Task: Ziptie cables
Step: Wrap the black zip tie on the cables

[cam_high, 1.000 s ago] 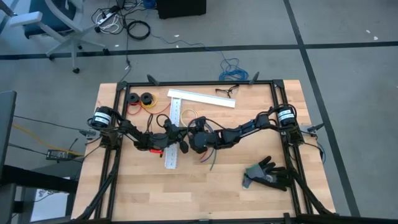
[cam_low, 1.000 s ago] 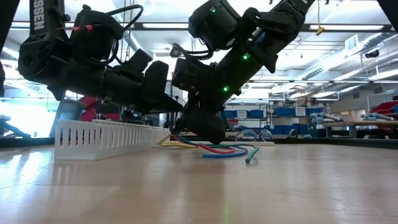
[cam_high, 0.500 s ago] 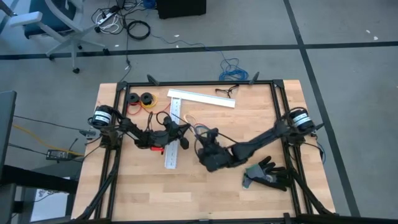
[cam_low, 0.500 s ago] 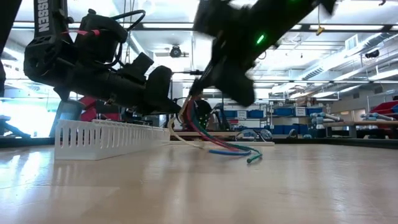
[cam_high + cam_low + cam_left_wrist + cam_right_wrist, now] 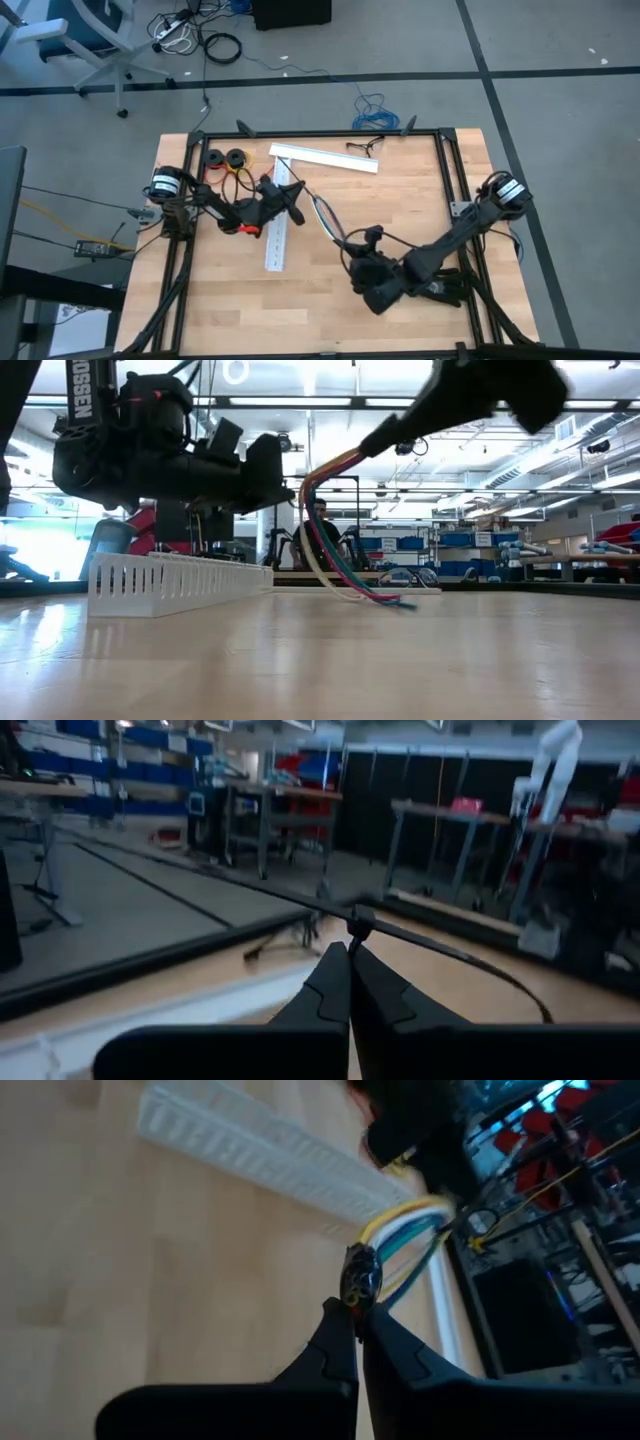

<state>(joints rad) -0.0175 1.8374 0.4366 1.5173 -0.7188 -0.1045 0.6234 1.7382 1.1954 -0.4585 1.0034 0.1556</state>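
While the left gripper [image 5: 298,190] hangs above the white slotted duct [image 5: 277,222] near the middle of the tabletop [image 5: 230,290], the right gripper [image 5: 366,238] sits well toward the near right part, just beside the black glove [image 5: 447,290].

In the left wrist view the left gripper's fingers [image 5: 330,990] are pressed together on the ziptie [image 5: 420,942], a thin black strap that runs across their tips and curves away over the wood. In the right wrist view the right gripper's fingers [image 5: 345,1345] are likewise closed, pinching a small dark piece at the end of the cables [image 5: 405,1230]; what exactly that piece is cannot be told.

From above, the cables [image 5: 327,215] stretch as a thin bundle between the two grippers, lifted off the wood. The low view shows them as yellow, white, red, green and blue strands [image 5: 335,560] that come down from the upper right, bend near the left gripper [image 5: 285,482] and trail down, their loose ends at the tabletop.

A plain flat white strip lies along the far edge, meeting the duct at a corner. Two small wire spools [image 5: 224,158] stand at the far left, and a blue coil [image 5: 372,112] lies on the floor beyond the table.
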